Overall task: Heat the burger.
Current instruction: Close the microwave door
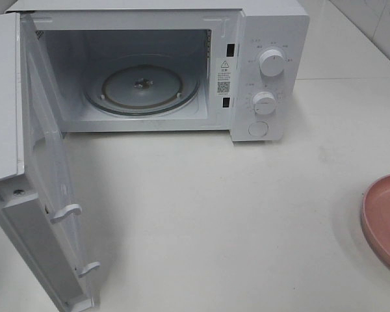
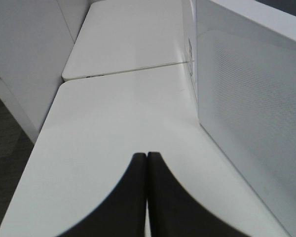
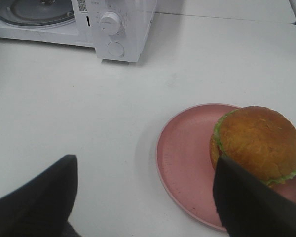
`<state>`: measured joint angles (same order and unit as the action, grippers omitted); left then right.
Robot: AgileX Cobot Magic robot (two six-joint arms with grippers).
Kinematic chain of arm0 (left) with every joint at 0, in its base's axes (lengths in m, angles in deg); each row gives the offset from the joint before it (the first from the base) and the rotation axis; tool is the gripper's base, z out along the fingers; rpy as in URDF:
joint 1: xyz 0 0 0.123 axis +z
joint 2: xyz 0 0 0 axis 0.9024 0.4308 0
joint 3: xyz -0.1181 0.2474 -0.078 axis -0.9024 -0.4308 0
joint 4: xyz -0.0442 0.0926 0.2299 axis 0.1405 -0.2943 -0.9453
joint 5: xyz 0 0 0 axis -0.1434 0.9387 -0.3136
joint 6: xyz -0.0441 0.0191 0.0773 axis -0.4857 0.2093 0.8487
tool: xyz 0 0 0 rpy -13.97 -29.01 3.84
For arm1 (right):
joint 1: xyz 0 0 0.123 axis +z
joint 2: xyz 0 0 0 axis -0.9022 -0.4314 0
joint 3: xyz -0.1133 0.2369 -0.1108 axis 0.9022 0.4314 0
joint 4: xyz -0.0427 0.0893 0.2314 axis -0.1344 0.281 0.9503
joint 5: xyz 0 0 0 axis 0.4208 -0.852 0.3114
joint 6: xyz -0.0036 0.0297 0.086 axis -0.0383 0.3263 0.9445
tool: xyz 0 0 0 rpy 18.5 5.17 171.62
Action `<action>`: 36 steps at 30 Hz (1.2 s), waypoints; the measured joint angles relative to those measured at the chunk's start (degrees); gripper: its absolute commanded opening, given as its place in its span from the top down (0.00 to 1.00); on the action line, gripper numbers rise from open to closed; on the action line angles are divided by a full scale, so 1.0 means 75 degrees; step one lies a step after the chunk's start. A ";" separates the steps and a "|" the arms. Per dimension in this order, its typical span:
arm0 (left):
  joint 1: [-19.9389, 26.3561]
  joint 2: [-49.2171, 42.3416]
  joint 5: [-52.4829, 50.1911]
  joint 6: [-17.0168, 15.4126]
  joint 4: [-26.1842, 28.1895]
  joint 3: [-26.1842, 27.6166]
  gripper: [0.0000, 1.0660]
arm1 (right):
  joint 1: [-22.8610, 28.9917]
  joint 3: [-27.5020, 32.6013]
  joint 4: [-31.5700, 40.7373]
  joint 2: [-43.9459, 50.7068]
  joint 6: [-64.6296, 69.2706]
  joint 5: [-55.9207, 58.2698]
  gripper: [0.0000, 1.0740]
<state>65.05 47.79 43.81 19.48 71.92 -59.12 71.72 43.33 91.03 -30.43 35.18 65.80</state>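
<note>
Burger (image 3: 259, 143) on pink plate (image 3: 182, 163) just ahead of wide-open right end effector (image 3: 143, 197); left end effector (image 2: 147, 197) closed empty, far off beside microwave (image 2: 251, 108).

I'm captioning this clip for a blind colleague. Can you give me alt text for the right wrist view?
A golden-brown burger with green lettuce sits on a round pink plate on a white table, framed by the open black right gripper. Behind stands a white microwave, door open.

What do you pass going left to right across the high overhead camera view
Open microwave door → glass turntable inside the microwave → control knobs → pink plate at the right edge.
</note>
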 measured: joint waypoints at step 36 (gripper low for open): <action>0.0000 0.4996 -0.8503 -0.3888 -0.4691 -0.1811 1.00 | 0.0000 0.0000 0.0000 0.0000 0.0061 0.0000 0.31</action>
<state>65.05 85.26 -19.97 -9.68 36.74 -72.70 71.72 43.33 91.03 -30.43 35.64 65.80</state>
